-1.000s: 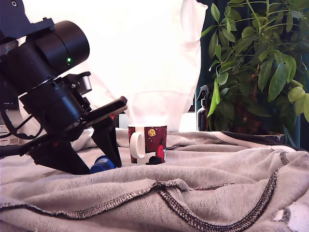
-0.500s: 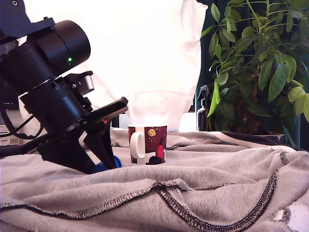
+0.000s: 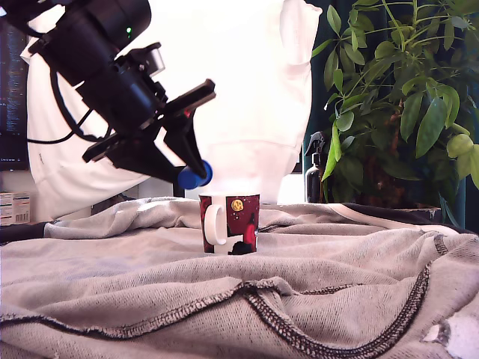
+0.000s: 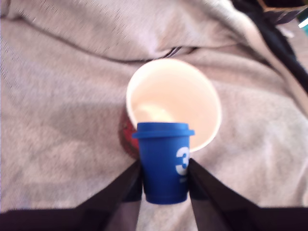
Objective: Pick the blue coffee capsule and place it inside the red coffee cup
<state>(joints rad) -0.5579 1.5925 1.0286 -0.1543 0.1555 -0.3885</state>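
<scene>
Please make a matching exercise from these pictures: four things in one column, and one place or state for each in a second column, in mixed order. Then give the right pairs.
Things:
1. blue coffee capsule
2. red coffee cup
3. tool
4. spray bottle

Places or states:
A. stands upright on the grey cloth, empty inside
B. shut on the capsule, raised above the cloth
C. held in the air, just above the cup
D. beside the plant, behind the cloth

Pairs: 1-C, 2-A, 3-B, 4-D

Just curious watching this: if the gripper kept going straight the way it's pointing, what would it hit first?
Probably the red coffee cup: the gripper, holding the blue coffee capsule, points toward its open white mouth, though depth is hard to judge.
</scene>
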